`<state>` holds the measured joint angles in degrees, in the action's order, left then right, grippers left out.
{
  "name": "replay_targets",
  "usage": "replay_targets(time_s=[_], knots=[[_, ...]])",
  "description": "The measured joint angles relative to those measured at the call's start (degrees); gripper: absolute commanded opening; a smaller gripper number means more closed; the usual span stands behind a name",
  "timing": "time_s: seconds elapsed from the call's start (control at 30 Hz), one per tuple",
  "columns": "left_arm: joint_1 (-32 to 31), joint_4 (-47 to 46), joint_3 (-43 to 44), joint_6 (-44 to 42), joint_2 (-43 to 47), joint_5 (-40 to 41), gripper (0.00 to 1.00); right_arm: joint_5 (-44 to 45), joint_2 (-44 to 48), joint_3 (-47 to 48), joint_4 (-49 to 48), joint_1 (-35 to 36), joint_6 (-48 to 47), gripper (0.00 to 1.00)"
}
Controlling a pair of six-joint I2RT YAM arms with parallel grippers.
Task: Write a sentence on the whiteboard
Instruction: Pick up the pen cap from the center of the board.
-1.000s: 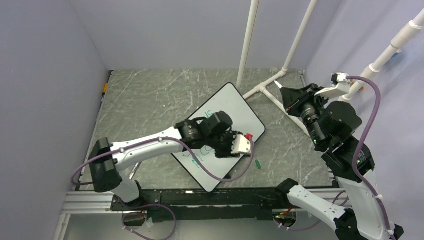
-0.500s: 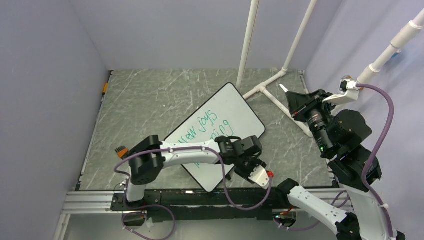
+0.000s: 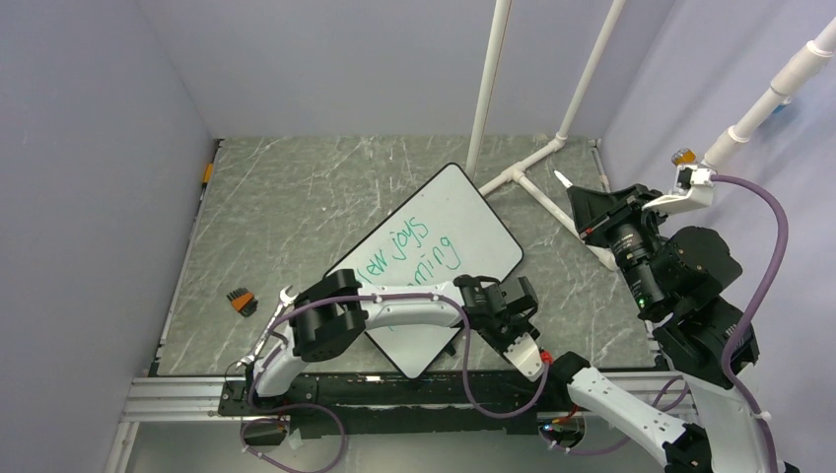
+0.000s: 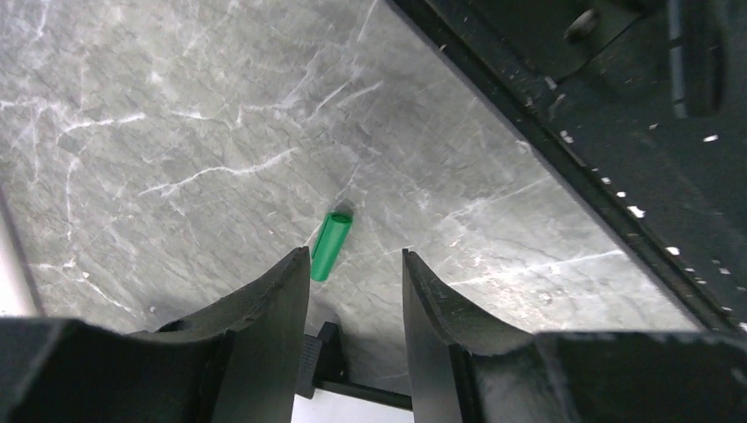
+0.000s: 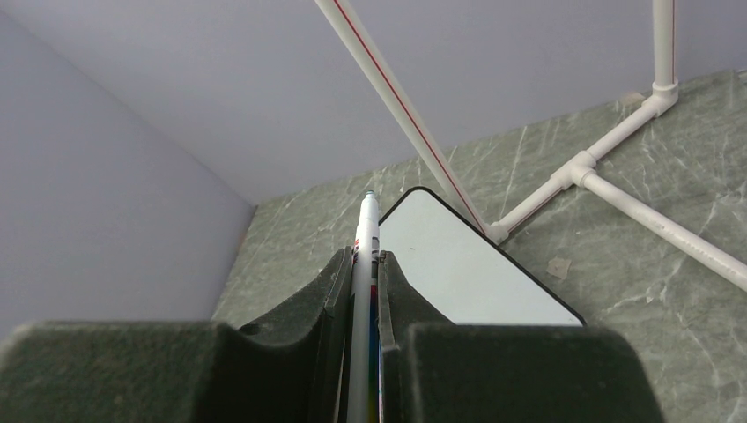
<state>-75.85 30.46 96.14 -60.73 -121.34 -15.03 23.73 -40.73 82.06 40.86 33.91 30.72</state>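
Note:
The whiteboard [image 3: 449, 212] lies slanted on the marble table. The sentence [image 3: 406, 254], green lettering in two lines reading "New joys incoming", shows on it. My left gripper [image 3: 515, 317] is low beside the board's near right edge, open and empty. In the left wrist view the open left gripper [image 4: 352, 264] has a green marker cap [image 4: 331, 247] lying on the table just beyond the left fingertip, and a black board clip [image 4: 319, 357] below. My right gripper [image 3: 589, 212] is raised at the right, shut on a white marker [image 5: 363, 256], with the board [image 5: 467, 264] beyond.
A white pipe frame [image 3: 527, 168] stands behind and right of the board. A small orange-and-black object [image 3: 240, 301] lies on the table at the left. The black base rail [image 3: 394, 386] runs along the near edge, and also shows in the left wrist view [image 4: 617, 132].
My left arm has swung off the board toward the near right edge and folded in, uncovering the green lettering. My right gripper has drifted slightly right with the marker.

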Motion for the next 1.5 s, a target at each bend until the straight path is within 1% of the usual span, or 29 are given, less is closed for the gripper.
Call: replay_targets(time_s=[0.27, 0.47, 0.8, 0.93, 1.13, 1.2, 1.3, 1.43, 1.5], knots=[[0.0, 1.5, 4.6, -4.0, -6.2, 4.4, 0.42, -0.5, 1.3, -0.8, 0.2, 0.0, 0.7, 0.0], [0.1, 4.2, 7.4, -6.6, -8.3, 5.3, 0.4, -1.5, 2.4, -2.0, 0.3, 0.0, 1.1, 0.0], [0.7, 14.6, 16.4, -10.5, -13.1, 4.3, 0.34, -1.8, 3.0, -3.1, 0.3, 0.0, 1.3, 0.0], [0.8, 19.1, 20.2, -11.3, -15.1, 3.6, 0.27, -1.9, 3.5, -3.6, 0.3, 0.0, 1.3, 0.0], [0.8, 19.5, 19.9, -10.4, -15.0, 3.4, 0.23, -2.4, 3.7, -4.3, 0.3, 0.0, 1.5, 0.0], [0.8, 19.0, 19.4, -10.0, -14.7, 3.4, 0.23, -2.7, 3.7, -4.6, 0.3, 0.0, 1.5, 0.0], [0.8, 18.6, 18.9, -9.4, -14.5, 3.3, 0.28, -3.1, 3.7, -4.9, 0.3, 0.0, 1.9, 0.0], [0.9, 18.3, 18.9, -7.4, -14.4, 3.4, 0.3, -3.3, 3.7, -4.9, 0.3, 0.0, 2.0, 0.0], [0.9, 18.2, 18.9, -6.2, -14.4, 3.3, 0.33, -3.3, 3.7, -4.9, 0.3, 0.0, 2.0, 0.0]])
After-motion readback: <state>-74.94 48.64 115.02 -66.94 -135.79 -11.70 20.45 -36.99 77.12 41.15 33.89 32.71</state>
